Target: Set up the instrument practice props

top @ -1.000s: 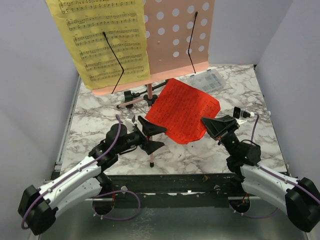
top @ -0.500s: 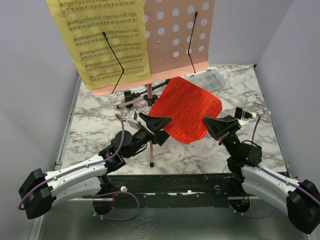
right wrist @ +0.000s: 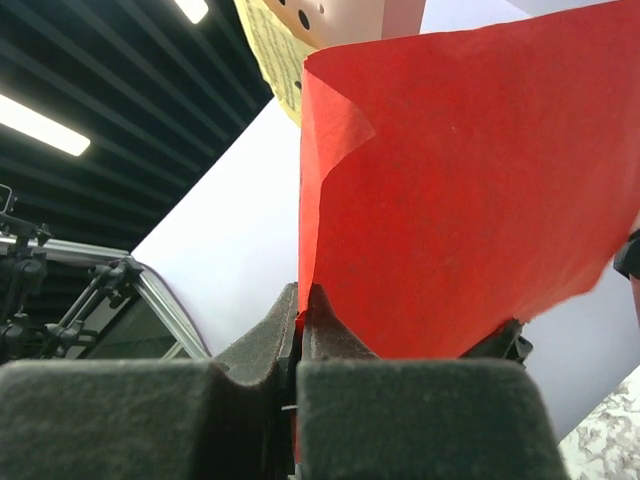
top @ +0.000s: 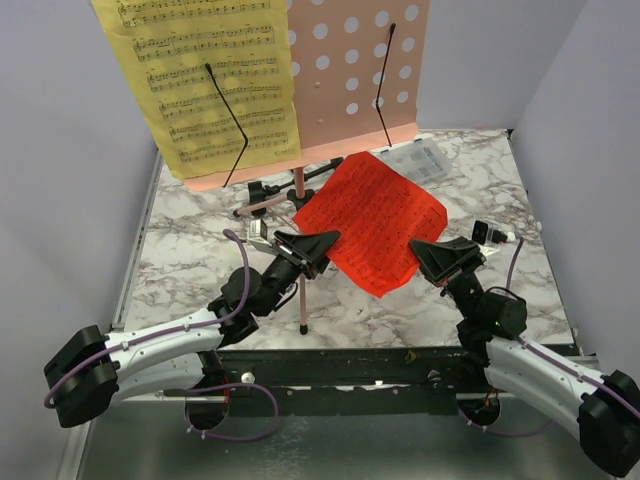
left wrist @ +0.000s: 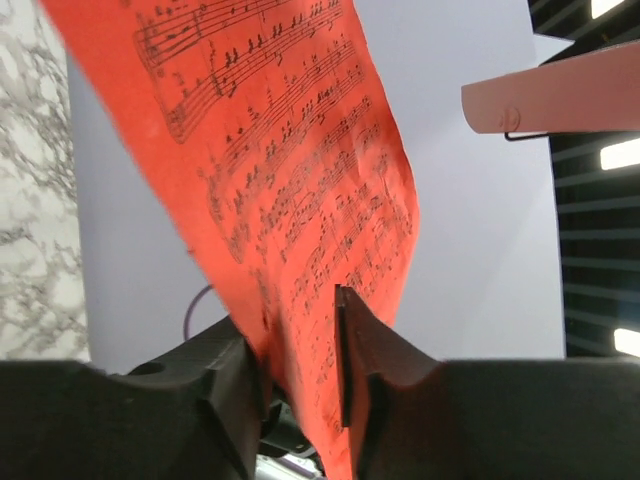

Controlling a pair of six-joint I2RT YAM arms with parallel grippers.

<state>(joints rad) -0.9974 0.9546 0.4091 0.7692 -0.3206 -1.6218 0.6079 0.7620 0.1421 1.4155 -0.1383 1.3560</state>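
Note:
The pink perforated music stand rises at the back on a thin pole, and a yellow sheet-music page rests on its left half. A red sheet-music page hangs in the air between my two grippers. My right gripper is shut on its lower right edge, the red page pinched tight in the right gripper. My left gripper straddles the page's left edge. In the left wrist view the red page passes between the left gripper jaws, which still stand apart.
A clear plastic compartment box lies on the marble table at the back right. My small black and white wrist camera sits right of the right gripper. One tripod leg reaches toward the near edge, beside my left arm.
My left arm has swung right and forward to the red page's left edge, and its jaws have narrowed around it. The page and right gripper have drifted slightly right.

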